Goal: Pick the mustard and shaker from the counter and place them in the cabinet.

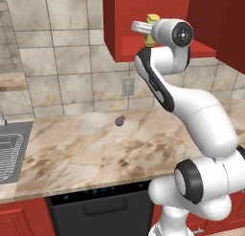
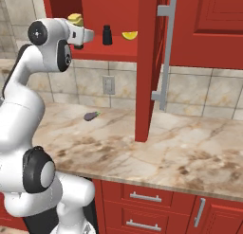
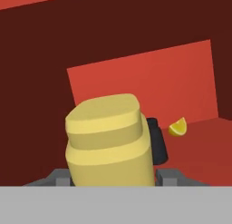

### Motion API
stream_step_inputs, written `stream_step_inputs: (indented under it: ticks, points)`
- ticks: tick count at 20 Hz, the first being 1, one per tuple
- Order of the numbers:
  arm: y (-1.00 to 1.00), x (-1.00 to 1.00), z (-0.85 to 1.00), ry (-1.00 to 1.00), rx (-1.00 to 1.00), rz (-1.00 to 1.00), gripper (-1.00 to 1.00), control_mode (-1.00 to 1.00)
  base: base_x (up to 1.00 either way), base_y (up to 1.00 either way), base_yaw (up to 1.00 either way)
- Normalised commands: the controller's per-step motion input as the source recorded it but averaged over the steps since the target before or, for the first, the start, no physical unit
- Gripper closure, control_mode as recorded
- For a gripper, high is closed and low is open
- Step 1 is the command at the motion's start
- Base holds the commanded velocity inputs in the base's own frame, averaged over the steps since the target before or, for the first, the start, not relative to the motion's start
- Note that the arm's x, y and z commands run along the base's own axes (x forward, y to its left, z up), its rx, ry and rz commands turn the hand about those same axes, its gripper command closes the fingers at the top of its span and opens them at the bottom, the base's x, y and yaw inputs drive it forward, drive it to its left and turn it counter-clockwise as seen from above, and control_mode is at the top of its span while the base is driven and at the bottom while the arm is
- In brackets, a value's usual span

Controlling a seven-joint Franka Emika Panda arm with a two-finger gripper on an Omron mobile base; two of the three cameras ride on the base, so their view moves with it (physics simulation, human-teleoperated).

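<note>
The white arm reaches up from the base to the open shelf niche at the bottom of the glossy red wall cabinet [image 2: 118, 50]. Its pincer [image 3: 113, 180] is clamped on the small yellow mustard bottle with the narrower cap [image 3: 108, 141]: in the hand view the bottle stands close before the camera with a grey finger pressed against each of its sides. In the right base view the bottle's yellow cap [image 2: 75, 19] pokes up just behind the white wrist, at the left end of the niche; in the left base view it shows as a yellow bit [image 1: 152, 21] at the tip of the hand against the red cabinet front. Whether its base touches the shelf floor cannot be told.

The small black tapering shaker [image 2: 107, 35] stands upright on the shelf floor inside the niche, just to the right of the hand. In the hand view it [image 3: 156, 141] is partly hidden behind the bottle. Farther right on the same shelf lies a tiny yellow lemon wedge [image 2: 129, 35], apart from the shaker.

Below, the long beige-and-brown veined marble worktop [image 1: 95, 149] carries a small purple eggplant-like thing [image 1: 120, 120] lying near the tiled wall, under the wall outlet [image 1: 127, 86]. A steel sink [image 1: 12, 151] is set into the worktop's left end
</note>
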Motion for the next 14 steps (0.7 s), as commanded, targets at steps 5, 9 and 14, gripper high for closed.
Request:
stream_step_inputs:
  ticks: [5, 9, 14]
  points:
    - [0.00, 0.44, 0.00, 0.04, 0.00, -0.09, 1.00, -1.00, 0.00, 0.00, 0.00]
    - [0.00, 0.06, 0.00, 0.00, 0.00, 0.00, 1.00, -1.00, 0.00, 0.00, 0.00]
    - [0.00, 0.03, -0.03, 0.00, 0.00, 0.00, 1.00, -1.00, 0.00, 0.00, 0.00]
